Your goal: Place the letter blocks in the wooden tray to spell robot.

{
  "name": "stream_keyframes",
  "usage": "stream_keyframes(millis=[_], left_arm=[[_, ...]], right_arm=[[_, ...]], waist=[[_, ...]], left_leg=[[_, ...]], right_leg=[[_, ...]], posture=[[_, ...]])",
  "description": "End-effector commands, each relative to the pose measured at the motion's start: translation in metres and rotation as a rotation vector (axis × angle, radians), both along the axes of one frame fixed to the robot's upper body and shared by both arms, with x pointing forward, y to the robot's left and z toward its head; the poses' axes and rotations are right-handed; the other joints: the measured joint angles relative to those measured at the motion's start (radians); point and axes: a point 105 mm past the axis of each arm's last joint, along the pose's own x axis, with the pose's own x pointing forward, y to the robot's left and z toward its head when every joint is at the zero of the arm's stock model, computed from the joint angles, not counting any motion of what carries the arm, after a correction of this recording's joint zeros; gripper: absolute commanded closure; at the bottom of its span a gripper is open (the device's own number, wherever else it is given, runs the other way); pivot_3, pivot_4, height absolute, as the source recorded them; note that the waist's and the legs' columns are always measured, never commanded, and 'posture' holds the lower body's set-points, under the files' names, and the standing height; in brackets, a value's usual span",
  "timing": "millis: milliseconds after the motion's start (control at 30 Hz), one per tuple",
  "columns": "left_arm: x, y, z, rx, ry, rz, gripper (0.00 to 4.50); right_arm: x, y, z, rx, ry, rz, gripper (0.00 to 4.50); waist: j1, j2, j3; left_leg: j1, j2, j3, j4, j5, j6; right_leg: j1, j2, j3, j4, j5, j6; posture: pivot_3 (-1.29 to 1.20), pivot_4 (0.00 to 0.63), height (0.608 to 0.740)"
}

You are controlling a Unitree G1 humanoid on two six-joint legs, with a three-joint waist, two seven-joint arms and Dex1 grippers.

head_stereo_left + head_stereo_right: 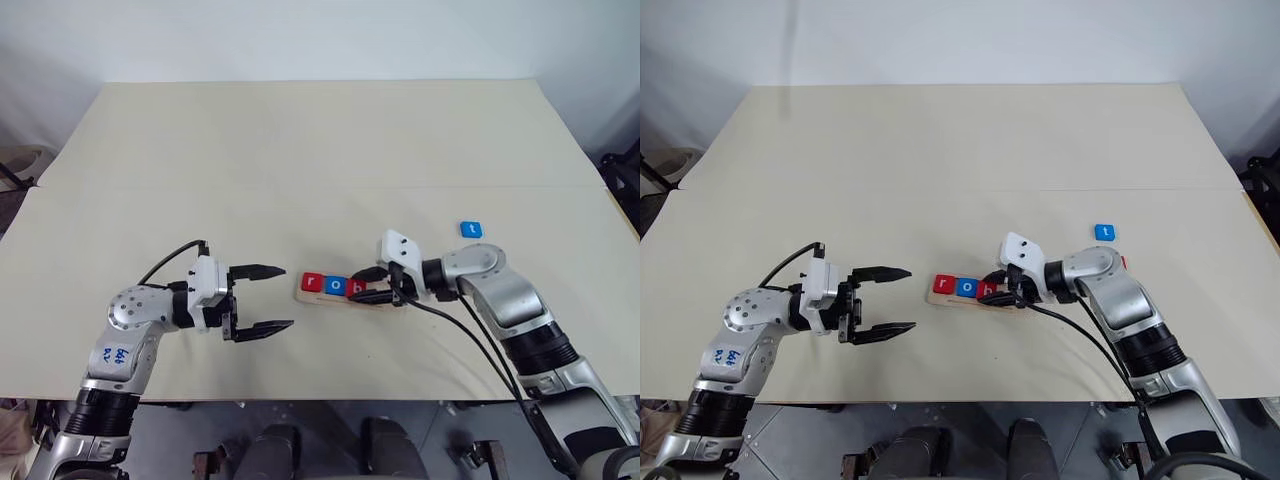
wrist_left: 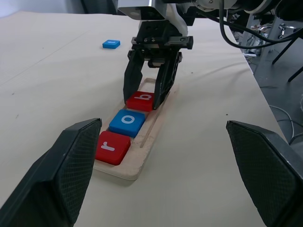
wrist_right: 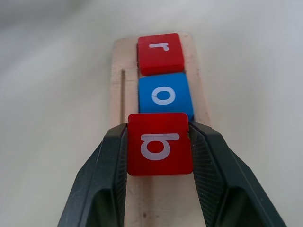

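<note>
The wooden tray [image 1: 322,298] lies at the table's near middle. Its left end holds a red r block [image 1: 311,283], with a blue o block [image 1: 334,285] beside it. My right gripper [image 1: 357,287] reaches in from the right, shut on the red b block [image 3: 160,143]. That block sits in the third place, touching the o. Both black fingers [image 3: 111,161] press its sides. A blue t block [image 1: 471,229] lies loose on the table, farther back and to the right. My left gripper [image 1: 287,297] hangs open just left of the tray, holding nothing.
The beige table [image 1: 300,150] stretches wide behind the tray. The right arm's black cables [image 1: 470,335] trail toward the near edge. Chair legs and cables [image 2: 279,33] stand beyond the table's near side in the left wrist view.
</note>
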Motion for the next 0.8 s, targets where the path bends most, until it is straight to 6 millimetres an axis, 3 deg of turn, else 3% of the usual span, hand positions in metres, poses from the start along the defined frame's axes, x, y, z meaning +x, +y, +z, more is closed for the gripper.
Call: stream_keyframes(millis=[33, 200, 333, 433, 633, 800], left_arm=[[-0.004, -0.002, 0.008, -0.009, -0.038, -0.007, 0.00], [-0.005, -0.003, 0.008, -0.014, -0.036, -0.007, 0.00], [-0.004, -0.004, 0.008, -0.016, -0.037, -0.006, 0.00], [-0.004, -0.003, 0.008, -0.014, -0.037, -0.003, 0.00], [-0.003, -0.003, 0.007, -0.014, -0.036, 0.001, 0.00], [-0.003, -0.003, 0.008, -0.014, -0.038, -0.001, 0.00]], right_arm=[[-0.001, 0.006, 0.014, 0.004, -0.060, 0.041, 1.76], [-0.003, 0.005, 0.025, 0.031, -0.079, 0.051, 0.05], [-0.005, -0.003, 0.033, 0.069, -0.081, 0.040, 0.02], [-0.006, -0.019, 0.028, 0.049, -0.067, 0.008, 0.56], [-0.009, -0.035, 0.013, 0.010, -0.029, -0.043, 2.58], [-0.008, -0.030, 0.008, 0.003, -0.032, -0.040, 4.26]], waist=[[0.000, 0.000, 0.000], [0.000, 0.000, 0.000], [0.001, 0.000, 0.000], [0.003, 0.000, 0.000], [-0.001, 0.000, 0.000], [0.000, 0.000, 0.000]], left_leg=[[0.000, 0.000, 0.000, 0.000, 0.000, 0.000], [0.000, 0.000, 0.000, 0.000, 0.000, 0.000], [0.000, 0.000, 0.000, 0.000, 0.000, 0.000], [0.000, 0.000, 0.000, 0.000, 0.000, 0.000], [0.000, 0.000, 0.000, 0.000, 0.000, 0.000], [0.000, 0.000, 0.000, -0.001, 0.000, 0.000]], right_leg=[[0.000, 0.000, 0.000, 0.000, 0.000, 0.000], [0.000, 0.000, 0.000, 0.000, 0.000, 0.000], [0.000, 0.000, 0.000, 0.000, 0.000, 0.000], [0.000, 0.000, 0.000, 0.000, 0.000, 0.000], [0.000, 0.000, 0.000, -0.001, 0.000, 0.000], [0.000, 0.000, 0.000, -0.001, 0.000, 0.000]], posture=[[0.00, 0.150, 0.740], [0.00, 0.150, 0.740], [0.00, 0.150, 0.740], [0.00, 0.150, 0.740], [0.00, 0.150, 0.740], [0.00, 0.150, 0.740]])
